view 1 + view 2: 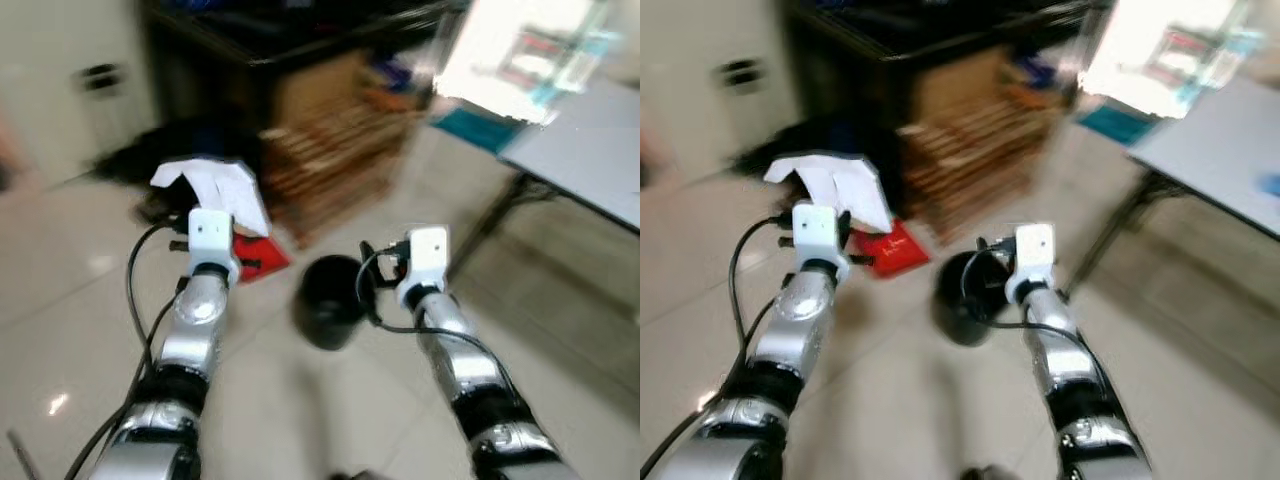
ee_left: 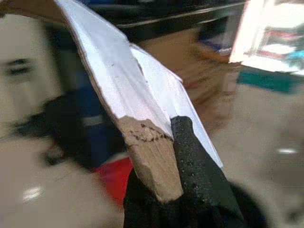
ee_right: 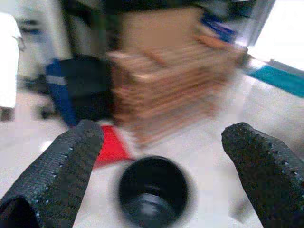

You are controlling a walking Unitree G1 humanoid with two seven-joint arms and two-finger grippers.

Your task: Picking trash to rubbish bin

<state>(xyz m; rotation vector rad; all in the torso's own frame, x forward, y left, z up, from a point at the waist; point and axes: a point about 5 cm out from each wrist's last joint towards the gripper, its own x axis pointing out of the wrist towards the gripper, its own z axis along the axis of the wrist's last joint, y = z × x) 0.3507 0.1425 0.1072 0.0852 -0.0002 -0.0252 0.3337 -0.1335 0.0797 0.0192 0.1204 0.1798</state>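
Note:
My left gripper (image 1: 212, 205) is shut on a torn piece of white cardboard (image 1: 222, 190) with a brown underside (image 2: 152, 161), held up above the floor to the left of the bin. The black rubbish bin (image 1: 332, 298) stands upright on the tiled floor between my two arms, its open mouth (image 3: 153, 191) facing up. My right gripper (image 3: 161, 161) is open and holds nothing, hovering just behind and above the bin's right side. Its black fingers (image 3: 71, 156) spread wide on either side of the bin in the right wrist view.
A red flat item (image 1: 258, 255) lies on the floor beyond the bin. A stack of wooden slats and cardboard (image 1: 335, 150) stands behind it under a dark table. A black and blue bag (image 3: 80, 85) sits at the left. A grey table (image 1: 590, 150) stands at the right.

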